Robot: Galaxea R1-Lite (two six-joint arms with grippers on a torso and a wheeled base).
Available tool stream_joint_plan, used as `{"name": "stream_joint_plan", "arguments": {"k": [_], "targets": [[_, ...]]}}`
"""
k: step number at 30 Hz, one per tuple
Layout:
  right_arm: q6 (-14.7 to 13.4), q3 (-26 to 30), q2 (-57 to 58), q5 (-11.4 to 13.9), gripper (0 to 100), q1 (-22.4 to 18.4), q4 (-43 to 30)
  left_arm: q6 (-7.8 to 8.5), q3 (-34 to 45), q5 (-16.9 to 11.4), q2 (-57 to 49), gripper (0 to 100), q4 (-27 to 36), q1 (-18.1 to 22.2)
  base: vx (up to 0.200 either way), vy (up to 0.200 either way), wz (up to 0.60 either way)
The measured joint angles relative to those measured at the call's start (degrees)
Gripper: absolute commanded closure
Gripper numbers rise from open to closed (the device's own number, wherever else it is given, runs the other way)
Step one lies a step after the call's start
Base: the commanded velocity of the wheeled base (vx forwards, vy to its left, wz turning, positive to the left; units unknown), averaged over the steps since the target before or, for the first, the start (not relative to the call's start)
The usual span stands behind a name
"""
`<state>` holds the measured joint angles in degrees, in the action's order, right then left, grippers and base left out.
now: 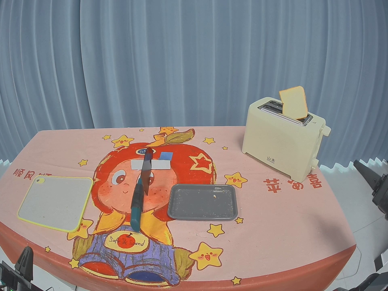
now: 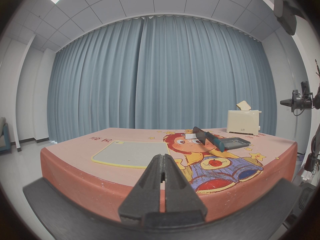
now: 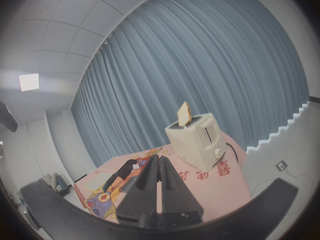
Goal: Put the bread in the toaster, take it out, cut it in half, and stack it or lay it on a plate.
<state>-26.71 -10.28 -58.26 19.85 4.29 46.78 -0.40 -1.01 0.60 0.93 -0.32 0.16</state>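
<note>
Bread standing in toaster, both claws clenched and empty

Tabletop (image 1: pixel 283 231) with a cartoon cloth carries everything. The cream toaster (image 1: pixel 283 142) sits at the far right corner, its long axis running slantwise from the far edge toward the right edge. A grey cutting board (image 1: pixel 54 203) lies near the left edge. The grey plate (image 1: pixel 202 202) lies mid-table, long side parallel to the near edge. Between board and plate the knife (image 1: pixel 139 195) is propped on edge in a small white stand, handle toward the near edge and blade pointing at the far edge. The bread (image 1: pixel 294 102) stands on edge in a toaster slot, mostly above it and leaning slightly.

The left gripper (image 2: pixel 163 157) hangs off the near left corner, level, aimed across the board, fingers pressed together on nothing. The right gripper (image 3: pixel 159 159) sits beyond the right edge, angled up toward the toaster, likewise clenched and empty.
</note>
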Motion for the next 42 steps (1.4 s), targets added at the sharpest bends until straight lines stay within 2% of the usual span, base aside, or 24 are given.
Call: {"name": "stream_joint_plan", "arguments": {"k": [5,6,11,21,30,36,42], "targets": [[4.84,-6.08,-0.94,0.71,100,-1.43,-2.5,-0.02,0.0,0.0,0.0,100,0.0,0.0,0.0,0.0,0.0],[5.85,-7.85,-1.55,0.78,0,-1.73,-3.91,-0.02,0.0,0.0,0.0,100,0.0,0.0,0.0,0.0,0.0],[9.06,-17.97,-5.35,0.82,0,-3.02,-12.26,0.0,0.0,0.0,0.0,100,0.0,0.0,0.0,0.0,0.0],[10.4,-38.28,-16.68,0.62,0,-3.99,-22.13,0.0,0.0,0.0,0.0,100,-0.01,0.0,0.0,0.0,0.0],[13.69,-51.49,-27.71,0.49,0,-4.34,-27.98,0.0,0.0,0.02,0.0,100,0.0,0.0,0.0,0.0,0.0],[15.27,-61.81,-32.23,0.43,0,-4.19,-40.02,0.0,0.0,0.0,0.0,100,-0.01,0.0,0.0,0.0,0.0],[18.44,-71.34,-36.89,0.38,0,-3.99,-46.57,0.0,0.0,0.0,0.0,100,-0.01,0.0,0.0,0.0,0.0]]}}
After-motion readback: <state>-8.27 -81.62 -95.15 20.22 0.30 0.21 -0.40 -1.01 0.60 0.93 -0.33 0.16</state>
